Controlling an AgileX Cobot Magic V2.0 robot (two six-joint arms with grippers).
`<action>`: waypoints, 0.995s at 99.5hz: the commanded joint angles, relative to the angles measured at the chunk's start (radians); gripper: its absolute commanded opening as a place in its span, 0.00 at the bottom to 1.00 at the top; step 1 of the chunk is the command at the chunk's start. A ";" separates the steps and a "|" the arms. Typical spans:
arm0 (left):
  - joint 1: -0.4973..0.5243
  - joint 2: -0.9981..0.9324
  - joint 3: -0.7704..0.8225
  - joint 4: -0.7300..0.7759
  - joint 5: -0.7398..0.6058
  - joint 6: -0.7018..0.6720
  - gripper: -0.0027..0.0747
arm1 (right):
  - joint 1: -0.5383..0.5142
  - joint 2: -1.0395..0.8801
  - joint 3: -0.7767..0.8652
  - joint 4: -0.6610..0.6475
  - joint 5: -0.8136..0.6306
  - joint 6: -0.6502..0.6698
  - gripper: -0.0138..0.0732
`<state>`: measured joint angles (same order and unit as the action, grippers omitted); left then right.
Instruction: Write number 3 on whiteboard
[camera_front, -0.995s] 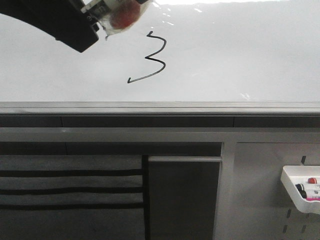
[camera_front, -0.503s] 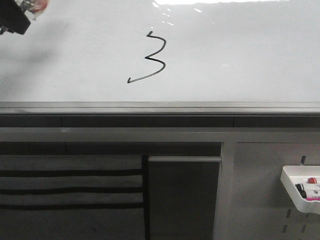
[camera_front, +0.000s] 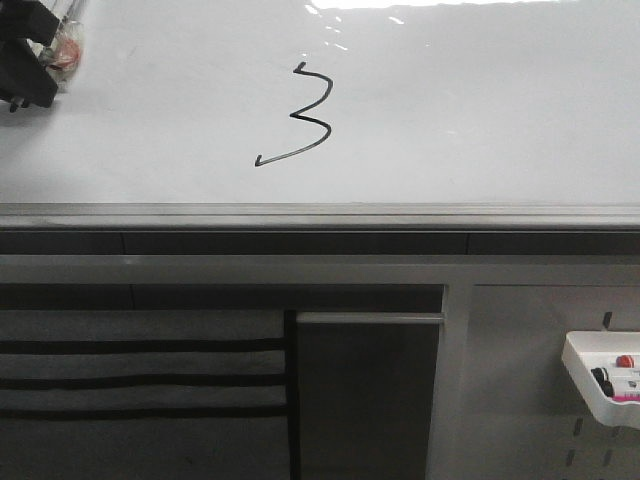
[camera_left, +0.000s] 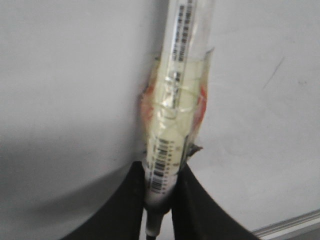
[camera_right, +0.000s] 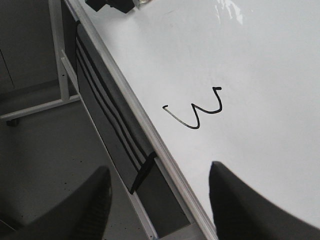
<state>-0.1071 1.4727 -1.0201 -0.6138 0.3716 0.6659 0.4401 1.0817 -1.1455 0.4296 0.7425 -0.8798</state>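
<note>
One black number 3 mid-whiteboard, open white all round. Left gripper at far edge clamps taped marker; right gripper spread wide.

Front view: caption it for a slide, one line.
Finished number 3 on the whiteboard; left hand holding the marker at the board's upper-left edge.

We see the whiteboard as a glossy white surface with glare along its far edge and a grey metal rail along its near edge. On it sits the number 3, a thin black marker digit, well above the rail, its tail sweeping down-left toward the rail. Around the digit, the surface shows bare white.
</note>
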 joint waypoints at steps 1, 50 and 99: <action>0.000 -0.028 -0.025 -0.027 -0.067 -0.011 0.01 | -0.006 -0.015 -0.027 0.026 -0.051 0.003 0.60; 0.000 -0.038 -0.028 0.060 -0.045 -0.011 0.55 | -0.008 -0.030 -0.036 0.022 -0.016 0.071 0.60; 0.000 -0.530 -0.014 0.180 0.361 -0.107 0.57 | -0.298 -0.205 -0.032 -0.257 0.344 0.776 0.56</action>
<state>-0.1071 1.0549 -1.0186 -0.4185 0.7292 0.6019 0.1942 0.9363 -1.1794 0.1951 1.1065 -0.1861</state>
